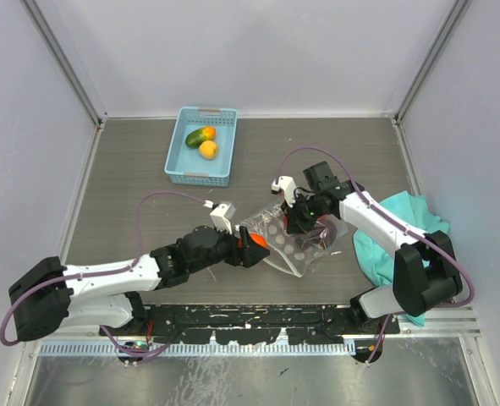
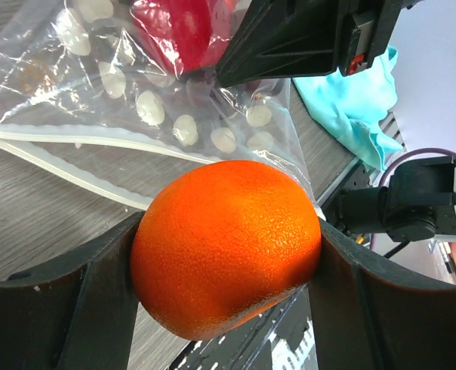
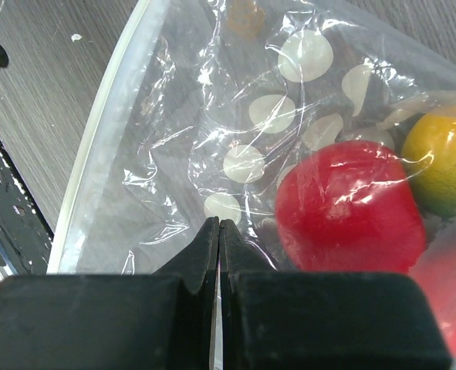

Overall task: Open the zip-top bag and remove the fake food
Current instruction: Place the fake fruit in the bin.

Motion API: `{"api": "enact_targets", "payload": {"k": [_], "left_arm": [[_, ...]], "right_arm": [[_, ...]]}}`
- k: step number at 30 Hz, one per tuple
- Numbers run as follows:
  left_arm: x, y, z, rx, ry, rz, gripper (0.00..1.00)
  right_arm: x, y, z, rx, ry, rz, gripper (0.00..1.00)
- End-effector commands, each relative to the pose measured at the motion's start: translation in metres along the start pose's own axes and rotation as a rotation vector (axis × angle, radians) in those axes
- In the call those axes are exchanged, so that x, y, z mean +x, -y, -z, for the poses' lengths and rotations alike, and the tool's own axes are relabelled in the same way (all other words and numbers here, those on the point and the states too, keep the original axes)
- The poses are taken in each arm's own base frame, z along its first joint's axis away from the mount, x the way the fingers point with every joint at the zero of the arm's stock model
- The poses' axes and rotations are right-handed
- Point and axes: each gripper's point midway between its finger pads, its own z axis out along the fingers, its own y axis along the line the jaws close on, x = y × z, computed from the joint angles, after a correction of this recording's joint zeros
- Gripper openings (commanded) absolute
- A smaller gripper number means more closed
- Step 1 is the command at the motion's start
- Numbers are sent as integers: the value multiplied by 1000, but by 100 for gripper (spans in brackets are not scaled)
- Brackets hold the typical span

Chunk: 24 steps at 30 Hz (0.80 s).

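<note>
**Orange is out of the bag, more fruit inside**

So here's where I'm at. My left hand (image 1: 255,249) is clamped on a glossy round orange plastic fruit (image 2: 226,247), one finger on each side of it, and the fingers are spread wide because the thing is chunky. It sits just outside the open mouth of the clear plastic zip-top bag with white dots (image 1: 300,254), off its left end.

The zip-top bag lies on the grey wood-grain counter (image 1: 131,186), close to the near edge and a bit right of the middle. Its white zipper strips are apart on the side facing my left hand.

My right hand (image 3: 218,231) has its fingers pressed tight together, and they look to be pinching the bag's clear film up on the far side. Right past those fingertips, inside the bag, there's a shiny red round plastic fruit (image 3: 347,208) with a yellow-green one (image 3: 444,162) touching it. There's another reddish shape (image 3: 451,308) at the bottom corner of the right wrist view, too blurry to say what it is.

Over toward the far edge, left of the middle, is a light blue plastic basket (image 1: 199,178) with three pieces in it: a green oblong one (image 1: 197,137), a small orange one (image 1: 209,132) touching it, and a yellow-orange one (image 1: 208,150) just beside them.

A crumpled teal cloth (image 1: 372,249) is bunched up by the right edge near the near-right corner, just beside the bag and partly under my right arm.
</note>
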Motion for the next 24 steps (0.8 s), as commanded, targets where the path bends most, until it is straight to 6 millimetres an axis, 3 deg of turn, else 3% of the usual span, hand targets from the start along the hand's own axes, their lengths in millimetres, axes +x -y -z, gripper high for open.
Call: {"api": "enact_targets", "payload": {"k": [1, 13, 24], "left_arm": [[-11, 0, 14, 27, 16, -9, 10], [-51, -16, 41, 8, 115, 15, 11], [-79, -35, 47, -10, 153, 39, 11]], "right_arm": [[-23, -2, 13, 5, 78, 57, 5], [-23, -2, 14, 2, 81, 57, 5], [-23, -2, 15, 6, 83, 62, 5]]}}
